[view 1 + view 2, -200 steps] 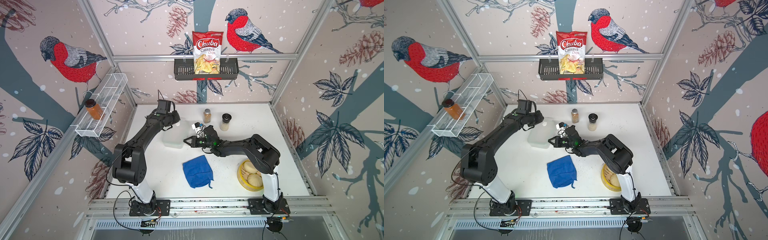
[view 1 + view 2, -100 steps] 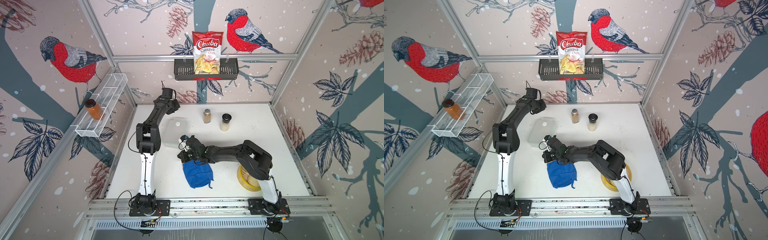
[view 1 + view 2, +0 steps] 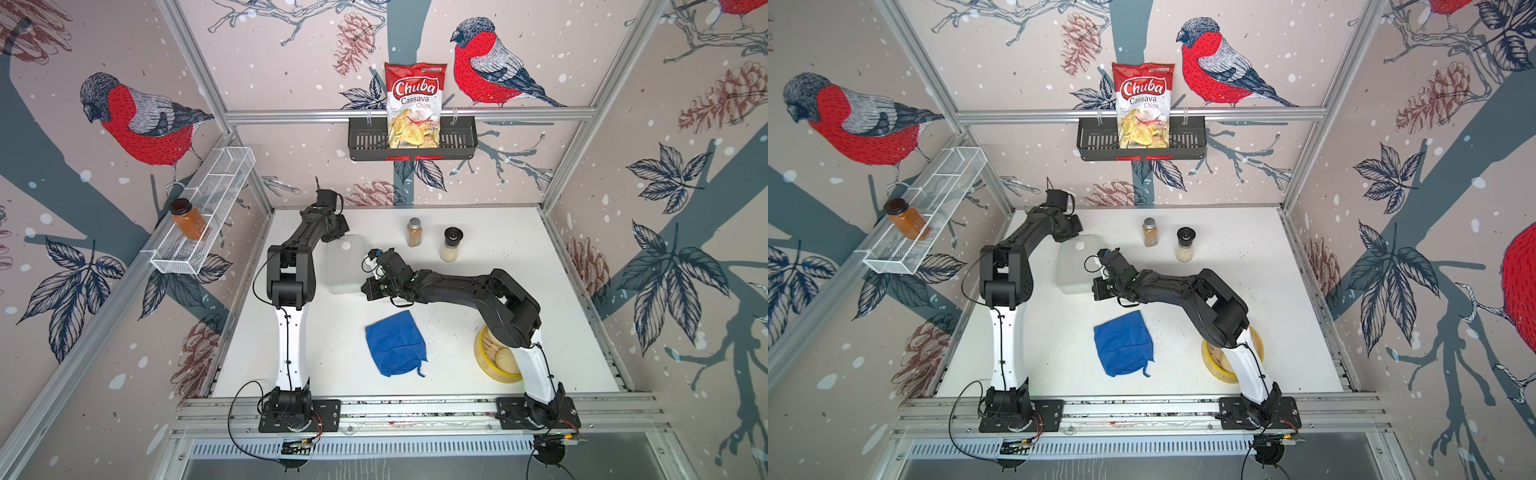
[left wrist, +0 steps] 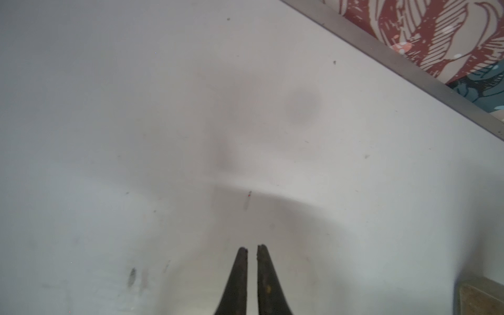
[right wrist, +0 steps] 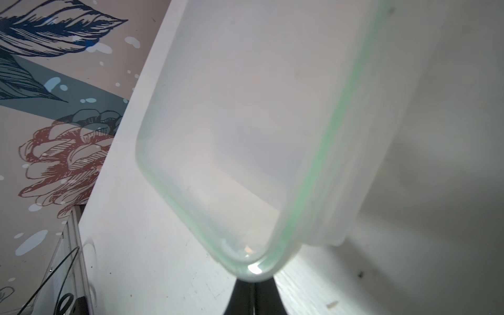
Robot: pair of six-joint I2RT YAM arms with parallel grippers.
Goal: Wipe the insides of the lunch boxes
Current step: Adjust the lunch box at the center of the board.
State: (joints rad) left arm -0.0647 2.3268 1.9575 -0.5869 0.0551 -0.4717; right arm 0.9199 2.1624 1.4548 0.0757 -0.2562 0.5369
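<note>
White table [image 3: 519, 249] inside a framed cell; walls papered with red-breasted birds, leaves and pine cones.

Task item: lunch box [image 3: 344, 268], translucent, rounded corners, on the far-left part of the table, between the two arm ends. Small white spot on its upper face in both top views. Right wrist view shows a pale green line running along its rim and round the corner.

State of right gripper [image 5: 255, 285]: fingers closed together on the near corner of the lunch box, rim pinched at the tips. In a top view this is the corner toward the blue cloth [image 3: 395, 345]. Whether that corner is lifted or resting on the table: cannot tell.

State of left gripper [image 4: 252, 248]: fingers almost together, only a thin slit between them. In both top views it sits at the far edge of the lunch box. Left wrist view is hazy; whether plastic lies in the slit cannot be told.

Blue cloth: crumpled, lying on the table nearer the front edge, apart from the lunch box, touched by neither arm.

Other items:
- Round yellow steamer [image 3: 498, 361] with pale buns, front right, partly hidden under the right arm.
- Spice jar [image 3: 414, 232] and black-capped grinder [image 3: 451, 245], upright, side by side, far centre.
- Black wall basket [image 3: 365, 141] holding a Chuba cassava chips bag [image 3: 415, 104].
- White wire shelf [image 3: 216, 187] on the left wall, with an orange jar [image 3: 189, 216].
</note>
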